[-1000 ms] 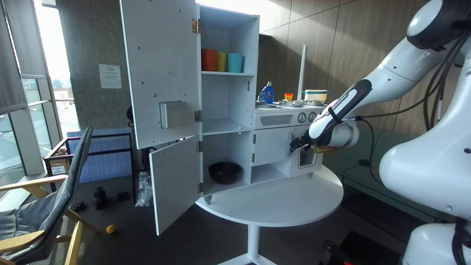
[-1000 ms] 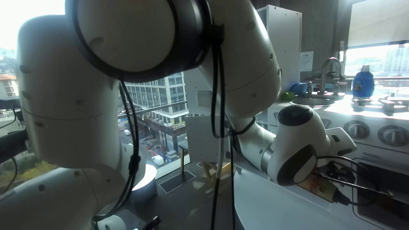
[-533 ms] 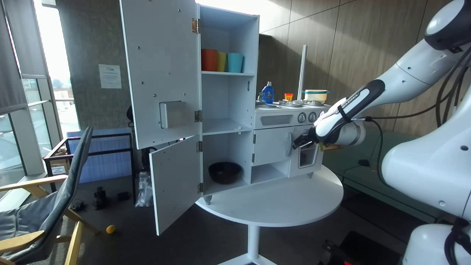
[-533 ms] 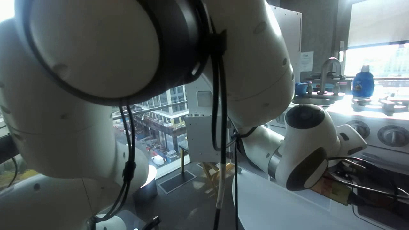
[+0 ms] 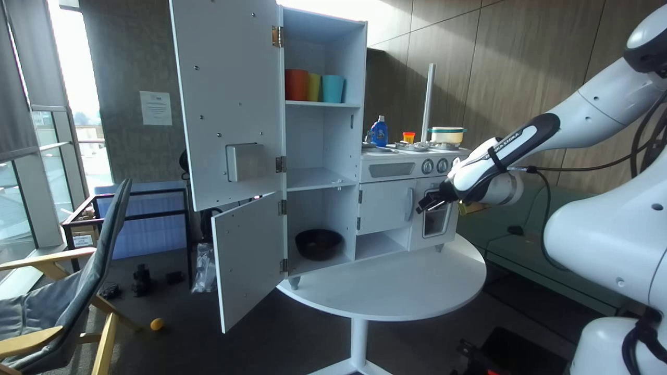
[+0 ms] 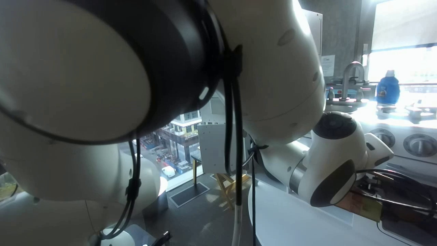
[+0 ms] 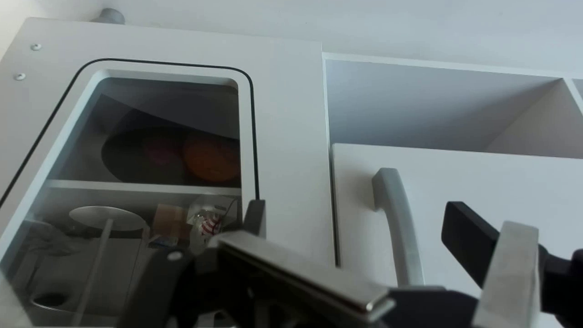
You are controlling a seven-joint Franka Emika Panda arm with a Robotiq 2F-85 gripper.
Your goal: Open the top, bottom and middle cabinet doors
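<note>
Closest to where I stand, the white arm [image 5: 594, 109] leans in from the right edge of the frame in an exterior view, with a grey chair [image 5: 107, 250] at lower left and a round white counter [image 5: 385, 291] low in the middle, carrying the toy kitchen [image 5: 345, 54]. The bottom cabinet door [image 5: 250, 265] hangs wide open left of centre, and above it the top cabinet door [image 5: 229, 99] stands open too, filling the upper left, a grey square panel [image 5: 247, 162] low on it.

The fingers [image 7: 467, 239] are well apart: in the wrist view they show at lower centre and lower right, the grey handle [image 7: 403, 228] of the middle cabinet door [image 7: 524, 182] visible between them. In an exterior view I see them just right of that handle, clear of it, and the door looks closed, right of the frame's centre. The oven window [image 7: 168, 102] takes up much of the left in the wrist view.

Deeper in, a dark bowl [image 5: 319, 245] sits in the lower compartment [image 5: 318, 208], mid-frame, and red, yellow and blue cups [image 5: 333, 89] stand on a shelf [image 5: 323, 104] at upper centre. Right of those are a blue bottle [image 5: 380, 132] and a pot [image 5: 446, 135], and farthest back a paper sheet [image 5: 156, 108] hangs on the wall [image 5: 120, 57] at upper left
</note>
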